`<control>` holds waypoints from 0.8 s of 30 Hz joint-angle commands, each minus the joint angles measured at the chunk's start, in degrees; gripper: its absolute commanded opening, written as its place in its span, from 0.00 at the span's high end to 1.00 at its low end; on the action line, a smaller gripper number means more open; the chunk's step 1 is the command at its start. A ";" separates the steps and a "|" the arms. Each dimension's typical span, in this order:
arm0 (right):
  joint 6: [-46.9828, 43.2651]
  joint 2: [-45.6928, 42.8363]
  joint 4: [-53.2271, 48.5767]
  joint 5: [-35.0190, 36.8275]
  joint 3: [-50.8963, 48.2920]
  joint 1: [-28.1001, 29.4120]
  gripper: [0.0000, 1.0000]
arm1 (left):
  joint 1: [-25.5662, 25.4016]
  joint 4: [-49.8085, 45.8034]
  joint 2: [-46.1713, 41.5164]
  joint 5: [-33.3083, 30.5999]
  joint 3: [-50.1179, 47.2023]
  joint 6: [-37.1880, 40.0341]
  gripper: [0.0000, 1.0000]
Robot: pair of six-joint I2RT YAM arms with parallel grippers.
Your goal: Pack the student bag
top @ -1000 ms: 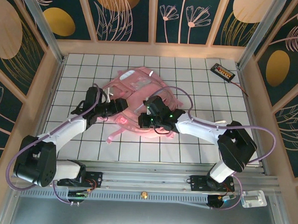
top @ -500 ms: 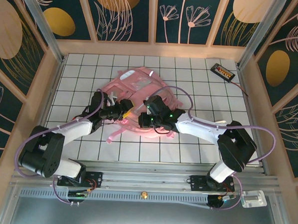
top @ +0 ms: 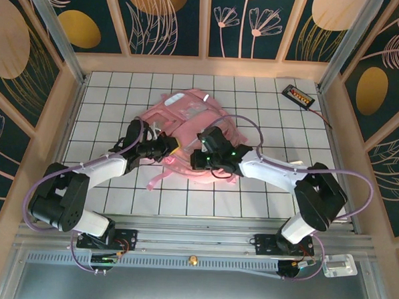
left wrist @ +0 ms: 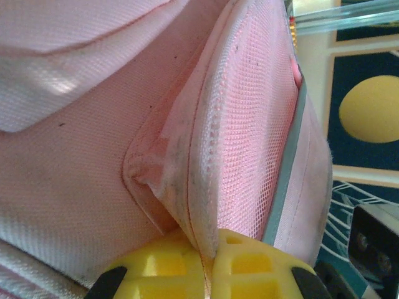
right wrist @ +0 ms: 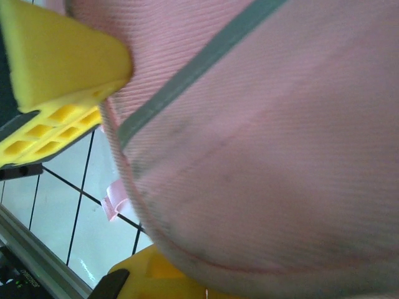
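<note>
Centrally, student bag (top: 188, 112) on table (top: 257, 199)

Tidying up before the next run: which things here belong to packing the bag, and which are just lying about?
In the job: bag; left gripper and right gripper, both shut on it.
Lying about: black box and its cable, far right corner.

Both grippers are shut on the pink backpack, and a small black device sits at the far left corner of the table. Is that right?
Not quite. The small black device lies at the far right corner of the table, not the far left, as the top external view shows. The rest stands: left gripper and right gripper are both shut on the pink backpack.
</note>
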 commanded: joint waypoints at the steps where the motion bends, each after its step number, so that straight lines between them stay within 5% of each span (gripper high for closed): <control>1: -2.32 -6.16 -3.42 0.73 -2.20 -3.72 1.00 | 1.13 -7.42 -2.40 -3.49 3.48 10.05 1.00; 11: -9.90 -9.69 -1.92 -2.33 -4.61 -12.63 1.00 | 3.53 -11.03 -3.09 3.63 5.13 18.20 1.00; 24: -21.64 -0.28 0.56 -13.99 0.63 -19.75 1.00 | 4.11 -19.78 -1.44 8.69 9.88 27.23 1.00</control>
